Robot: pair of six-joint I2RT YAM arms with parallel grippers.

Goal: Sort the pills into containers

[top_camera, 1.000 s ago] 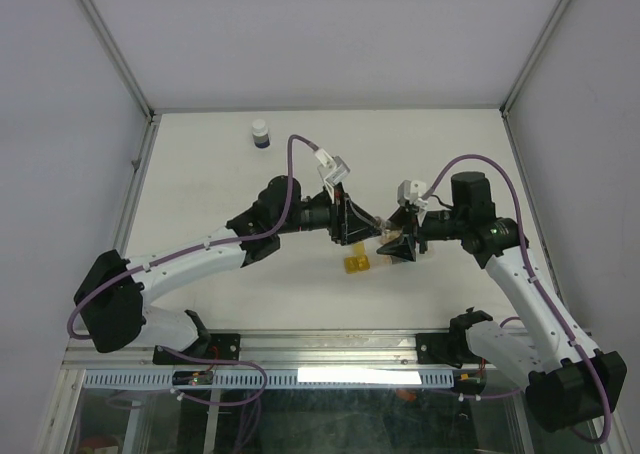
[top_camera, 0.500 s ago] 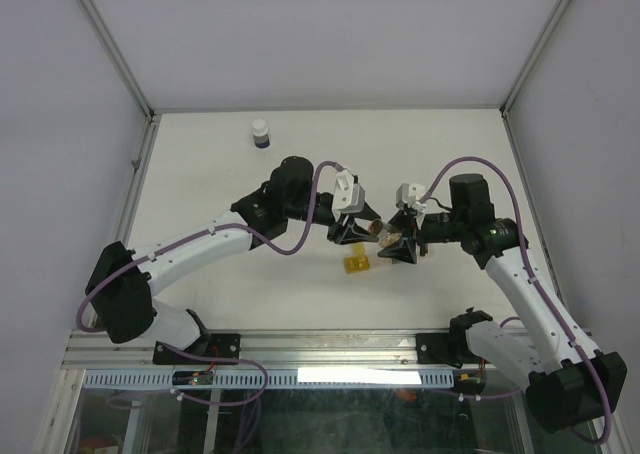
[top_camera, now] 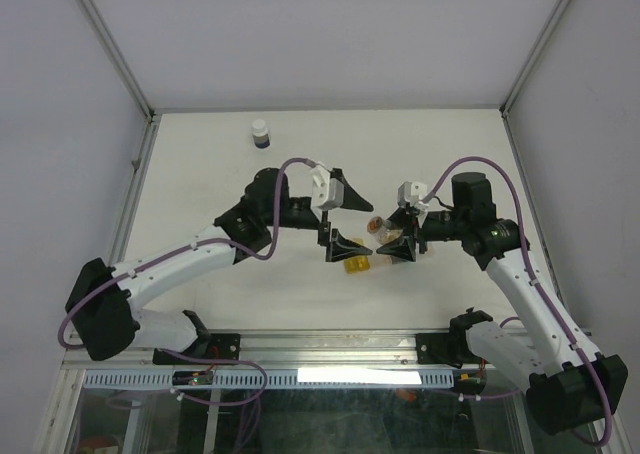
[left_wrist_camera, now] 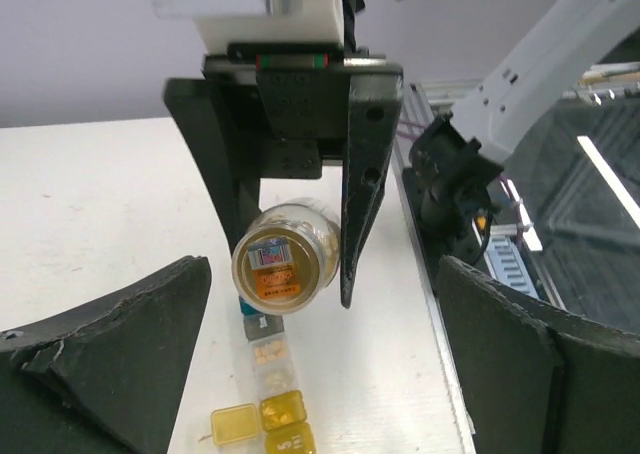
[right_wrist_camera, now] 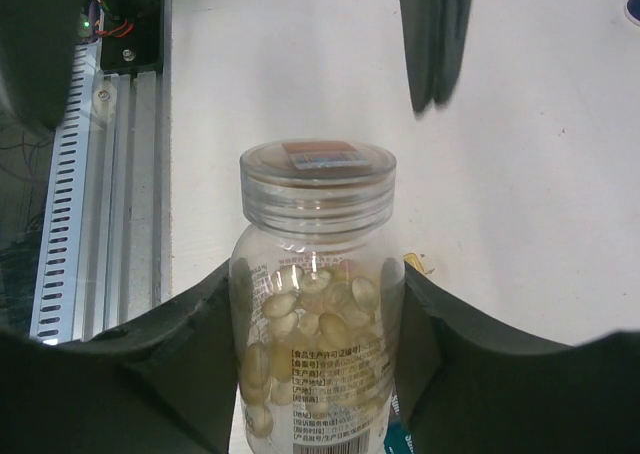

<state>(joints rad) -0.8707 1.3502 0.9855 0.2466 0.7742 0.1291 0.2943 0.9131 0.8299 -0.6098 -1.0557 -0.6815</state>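
Where the overhead camera looks down on the two grippers, little detail survives. The pill bottle (top_camera: 375,224) is an amber speck between the black fingers of the right gripper (top_camera: 388,234). Of the containers (top_camera: 357,264) only a yellow patch shows on the white table (top_camera: 200,174), just near of both grippers. The left wrist view gives more of that row, which runs away from the lens beneath the bottle. Translucent yellow cubes come first, with a yellow lid lying open beside them, then clear ones holding pale tablets, then a grey one and a sliver of teal. The closest yellow cube is cut off by the frame edge. The bottle does not touch the row. In the right wrist view the bottle's lower part runs out of frame and its printed label is too small to read. The right gripper is clamped on the bottle's body, its cap (right_wrist_camera: 316,174) pointing at the left gripper (top_camera: 345,216). The bottle is glossy clear plastic packed with oval yellowish pills (right_wrist_camera: 310,324), and the ribbed clear cap carries an orange sticker. The left gripper is spread wide and holds nothing, its matte, rough, wedge-shaped fingers apart from the cap. A white bottle (top_camera: 260,134) with a dark band stands upright at the far left, well apart.
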